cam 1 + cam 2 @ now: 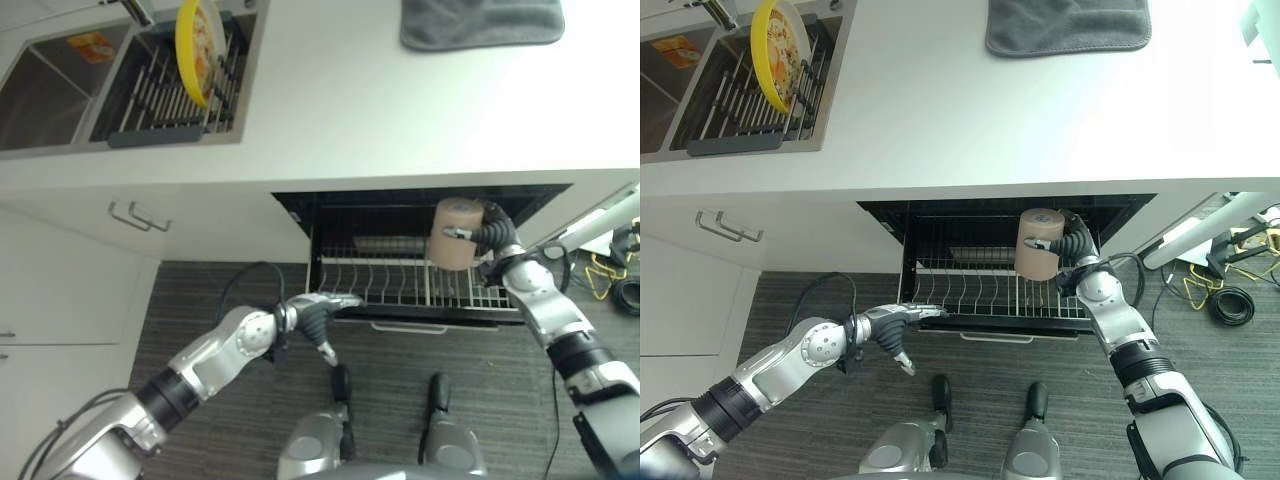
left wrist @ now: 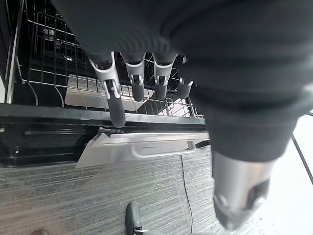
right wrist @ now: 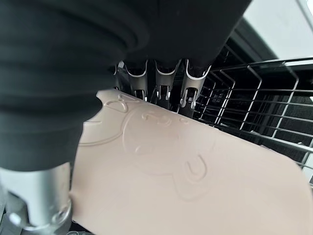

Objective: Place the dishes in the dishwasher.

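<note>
Nearest the camera, at lower centre of the left eye view, the left hand [image 1: 318, 315] is held with straight fingers resting on the front rail of the pulled-out black wire dishwasher rack [image 1: 400, 285], nothing being clasped. At the upper left of that view a round yellow plate [image 1: 197, 38] is seen standing on edge in the dark slatted drying rack [image 1: 160, 100] set in the steel sink [image 1: 40, 100]; it is judged still to be loaded. At top centre a folded grey cloth [image 1: 480, 22] lies on the white worktop [image 1: 400, 110]. Further right, the right hand [image 1: 490, 235] is clamped round a pale pink plastic cup [image 1: 455, 235] with a raised motif, held above the rack's right part. To finish well, the cup should be lowered slowly between the tines and released only once seated, while the rack is steadied.
</note>
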Controlling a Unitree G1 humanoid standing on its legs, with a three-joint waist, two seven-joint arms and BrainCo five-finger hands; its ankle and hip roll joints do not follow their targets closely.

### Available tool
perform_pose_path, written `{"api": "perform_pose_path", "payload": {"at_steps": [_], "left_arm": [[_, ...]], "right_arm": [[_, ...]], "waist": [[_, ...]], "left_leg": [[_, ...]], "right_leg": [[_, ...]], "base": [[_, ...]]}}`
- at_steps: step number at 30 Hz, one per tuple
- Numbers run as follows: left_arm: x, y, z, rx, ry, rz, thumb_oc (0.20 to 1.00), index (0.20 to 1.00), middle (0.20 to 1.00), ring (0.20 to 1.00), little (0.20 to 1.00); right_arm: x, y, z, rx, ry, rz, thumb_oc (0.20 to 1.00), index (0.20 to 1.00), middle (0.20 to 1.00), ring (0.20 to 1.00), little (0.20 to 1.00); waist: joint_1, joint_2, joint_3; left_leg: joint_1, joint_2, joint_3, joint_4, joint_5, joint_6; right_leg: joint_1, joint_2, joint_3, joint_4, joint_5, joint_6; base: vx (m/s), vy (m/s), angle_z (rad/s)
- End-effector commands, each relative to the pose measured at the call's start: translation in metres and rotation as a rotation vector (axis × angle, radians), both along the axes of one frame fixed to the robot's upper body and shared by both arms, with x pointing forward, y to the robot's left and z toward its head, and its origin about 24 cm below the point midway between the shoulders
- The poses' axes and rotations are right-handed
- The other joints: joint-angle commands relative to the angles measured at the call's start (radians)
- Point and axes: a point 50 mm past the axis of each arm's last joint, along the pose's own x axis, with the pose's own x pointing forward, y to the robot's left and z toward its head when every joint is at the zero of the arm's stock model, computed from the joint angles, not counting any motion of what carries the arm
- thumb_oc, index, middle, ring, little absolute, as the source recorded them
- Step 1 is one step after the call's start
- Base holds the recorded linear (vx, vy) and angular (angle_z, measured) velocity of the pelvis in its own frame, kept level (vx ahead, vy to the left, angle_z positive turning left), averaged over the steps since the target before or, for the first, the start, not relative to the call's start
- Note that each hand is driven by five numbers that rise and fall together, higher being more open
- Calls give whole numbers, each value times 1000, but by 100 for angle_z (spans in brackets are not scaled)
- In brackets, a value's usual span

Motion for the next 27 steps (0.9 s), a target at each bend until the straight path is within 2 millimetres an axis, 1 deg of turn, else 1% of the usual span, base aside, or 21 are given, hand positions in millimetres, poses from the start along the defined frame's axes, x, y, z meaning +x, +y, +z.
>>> {"api": "perform_pose_path", "payload": {"at_steps": [1,2,7,9,11,16,19,23,27], "left_arm": [[3,-6,11,0,-67,-58,1000,1000,1000,1000,1000],[4,-7,13,1,-75,-63,1000,1000,1000,1000,1000],[6,-9,16,2,-88,-74,1000,1000,1000,1000,1000],[7,-11,18,-1,-99,-83,1000,1000,1000,1000,1000],[8,-13,20,-3,-112,-89,1000,1000,1000,1000,1000],[9,-15,22,-7,-133,-98,1000,1000,1000,1000,1000],[10,-17,24,-11,-136,-103,1000,1000,1000,1000,1000],[9,-21,25,-27,-142,-116,1000,1000,1000,1000,1000],[10,-23,26,-35,-148,-114,1000,1000,1000,1000,1000]], "right_arm": [[14,5,32,12,-118,-5,200,200,200,200,200],[16,-1,36,-4,-118,-28,200,200,200,200,200],[22,-12,39,-39,-103,-85,200,200,200,200,200],[25,-15,41,-93,-104,-90,200,200,200,200,200],[27,-17,40,-107,-97,-111,200,200,200,200,200],[27,-30,34,-114,-72,-158,200,200,200,200,200],[27,-31,33,-125,-59,-151,200,200,200,200,200],[30,-26,34,-128,-56,-148,200,200,200,200,200],[32,-24,34,-121,-48,-165,200,200,200,200,200]], "waist": [[21,-55,-5],[24,-52,3],[31,-41,23],[33,-34,33],[35,-28,42],[37,-9,56],[36,-1,61],[34,15,72],[33,23,78]], "left_leg": [[-46,37,-15,79,-31,-44],[-50,35,-16,79,-31,-44],[-59,29,-17,77,-28,-45],[-65,27,-18,75,-27,-45],[-69,25,-18,73,-25,-45],[-78,16,-20,69,-24,-43],[-81,12,-19,68,-23,-43],[-83,4,-16,67,-23,-41],[-86,0,-16,66,-22,-40]], "right_leg": [[-34,-99,-17,82,-2,43],[-39,-101,-17,84,-1,44],[-50,-108,-21,89,0,45],[-59,-111,-21,92,1,46],[-64,-114,-23,94,2,46],[-78,-122,-25,100,3,48],[-83,-127,-25,102,4,50],[-92,-135,-21,108,3,51],[-98,-137,-19,113,2,51]], "base": [[-32,15,1],[-35,14,-1],[-16,9,0],[-45,31,1],[-38,24,1],[-19,21,0],[-14,46,0],[-8,41,0],[-3,10,0]]}}
